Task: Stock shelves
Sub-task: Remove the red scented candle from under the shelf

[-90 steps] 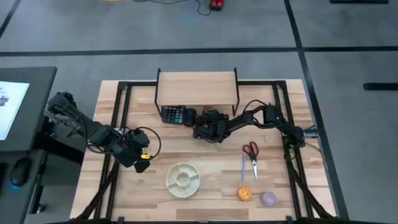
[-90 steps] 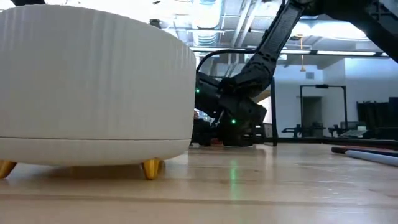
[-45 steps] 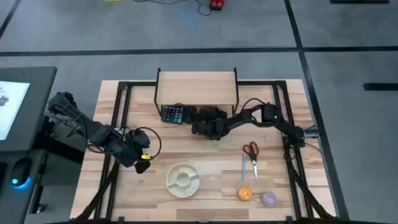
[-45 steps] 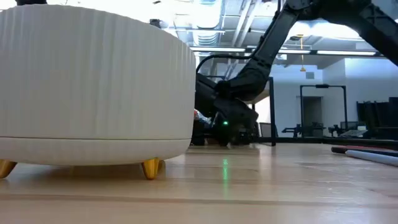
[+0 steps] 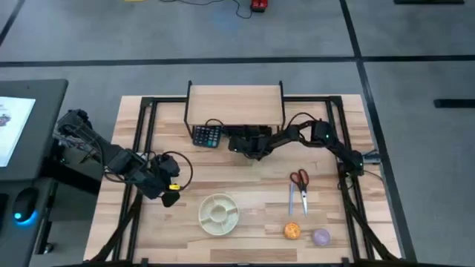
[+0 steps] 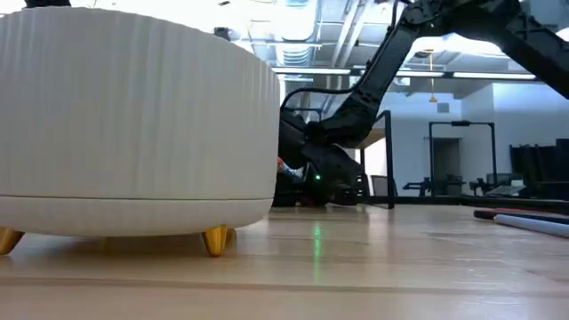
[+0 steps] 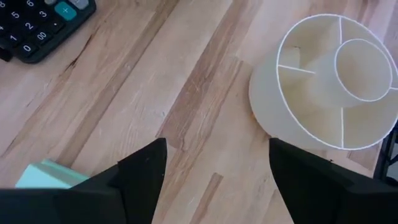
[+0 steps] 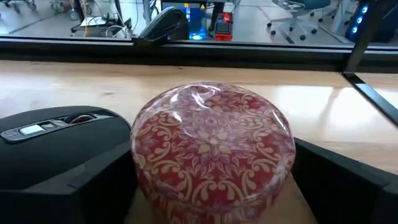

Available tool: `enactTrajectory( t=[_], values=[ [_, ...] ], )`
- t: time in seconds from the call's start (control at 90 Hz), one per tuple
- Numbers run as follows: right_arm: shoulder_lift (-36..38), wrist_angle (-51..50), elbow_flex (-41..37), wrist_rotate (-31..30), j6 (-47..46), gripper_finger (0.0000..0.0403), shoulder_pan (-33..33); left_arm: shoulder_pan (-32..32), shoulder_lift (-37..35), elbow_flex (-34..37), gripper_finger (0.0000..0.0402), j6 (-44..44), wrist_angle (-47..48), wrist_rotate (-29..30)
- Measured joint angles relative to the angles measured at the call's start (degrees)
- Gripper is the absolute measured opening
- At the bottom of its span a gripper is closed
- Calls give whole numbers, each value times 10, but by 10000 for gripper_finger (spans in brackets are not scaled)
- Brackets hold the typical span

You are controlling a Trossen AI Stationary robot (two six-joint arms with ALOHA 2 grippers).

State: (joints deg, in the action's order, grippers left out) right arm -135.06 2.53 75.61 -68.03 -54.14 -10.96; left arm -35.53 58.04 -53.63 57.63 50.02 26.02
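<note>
1 tin (image 8: 213,144), lid on | right gripper (image 8: 214,186) clamps it | divided dish (image 7: 336,78) w/o contents

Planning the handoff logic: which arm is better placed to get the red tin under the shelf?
Right. Its end effector is already at the shelf's front edge with the red patterned tin between its fingers. The left end effector hovers empty near the divided dish.

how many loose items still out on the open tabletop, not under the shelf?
6: bowl, scissors, pen, orange ball, purple ball, mint-green item by the left gripper. Calculator sits half under the shelf; more may hide beneath it.
</note>
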Motion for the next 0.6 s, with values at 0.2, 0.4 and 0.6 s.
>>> enactTrajectory(
  t=[0.2, 0.4, 0.6],
  values=[
    [0, 12, 0, -2, 3, 377, -5, 0, 0, 0, 257, -1, 0, 1],
    [-1, 41, 0, -7, 24, 376, -8, 0, 0, 0, 257, -6, 0, 2],
    [-2, 64, -1, -7, 41, 376, -8, 0, 0, 0, 257, -9, 0, 3]
  ],
)
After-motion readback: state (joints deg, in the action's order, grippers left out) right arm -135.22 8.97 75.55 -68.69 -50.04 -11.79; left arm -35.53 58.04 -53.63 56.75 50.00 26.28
